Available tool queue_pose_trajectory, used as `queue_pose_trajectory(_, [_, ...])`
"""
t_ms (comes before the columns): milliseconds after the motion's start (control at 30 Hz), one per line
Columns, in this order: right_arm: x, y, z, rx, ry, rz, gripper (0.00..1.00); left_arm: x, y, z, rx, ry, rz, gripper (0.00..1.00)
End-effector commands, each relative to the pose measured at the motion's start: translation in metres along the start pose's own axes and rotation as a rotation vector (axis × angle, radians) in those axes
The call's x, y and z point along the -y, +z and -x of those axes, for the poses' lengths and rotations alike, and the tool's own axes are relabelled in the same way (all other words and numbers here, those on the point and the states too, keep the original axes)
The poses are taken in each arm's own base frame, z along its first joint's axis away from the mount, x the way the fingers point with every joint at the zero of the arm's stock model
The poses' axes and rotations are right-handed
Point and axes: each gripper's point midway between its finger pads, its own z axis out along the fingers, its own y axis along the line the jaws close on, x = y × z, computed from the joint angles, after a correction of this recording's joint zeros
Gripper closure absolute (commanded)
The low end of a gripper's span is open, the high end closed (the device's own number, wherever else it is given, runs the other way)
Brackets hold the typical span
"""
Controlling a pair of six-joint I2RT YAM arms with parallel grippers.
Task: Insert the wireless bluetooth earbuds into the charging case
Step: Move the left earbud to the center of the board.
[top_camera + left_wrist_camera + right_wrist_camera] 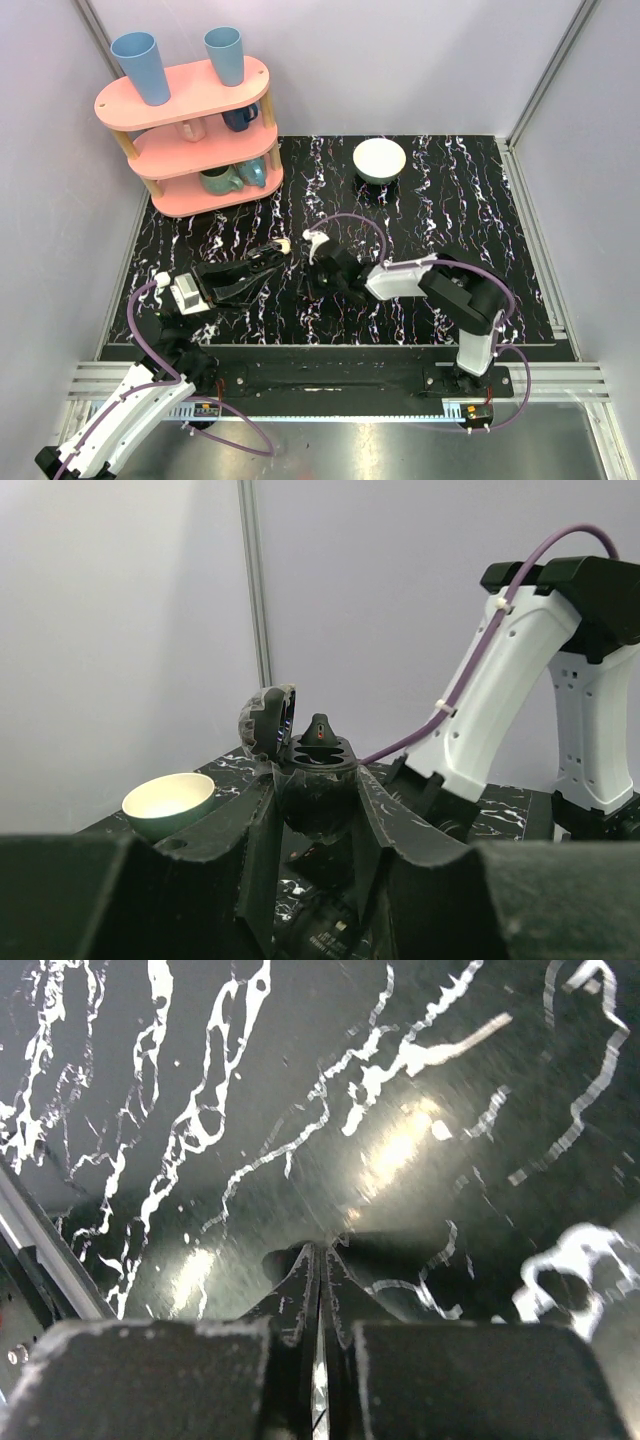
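Observation:
My left gripper (278, 252) (318, 805) is shut on the charging case (285, 245) and holds it above the table. In the left wrist view the case (315, 785) looks dark, with its lid (268, 720) open to the left. One earbud (320, 730), showing a red dot, stands in a slot of the case. I cannot see the other earbud. My right gripper (318, 280) (322, 1260) is shut, its tips down at the marbled table just right of the left gripper. Nothing shows between its fingers.
A white bowl (380, 160) (168, 800) stands at the back middle of the black marbled table (450, 200). A pink three-tier shelf (190, 130) with cups stands at the back left. The right arm (510, 680) rises close beside the held case.

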Motion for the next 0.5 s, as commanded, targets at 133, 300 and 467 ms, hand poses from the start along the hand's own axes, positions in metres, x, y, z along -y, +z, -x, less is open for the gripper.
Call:
queue_pose_trajectory(133, [-0.02,-0.049,0.055,0.268,-0.035,-0.005,1.0,-0.001,0.006,0.025,0.062,0.021,0.006,1.0])
queue_pose_trajectory(300, [-0.013,-0.054,0.058,0.284,-0.016,-0.041,0.96,-0.001,0.006,0.024,0.059,0.02,0.006,1.0])
queue_pose_trajectory(467, [0.011,-0.043,0.043,0.213,0.125,-0.178,0.62,-0.001,0.006,0.024,0.057,0.02,0.006,1.0])
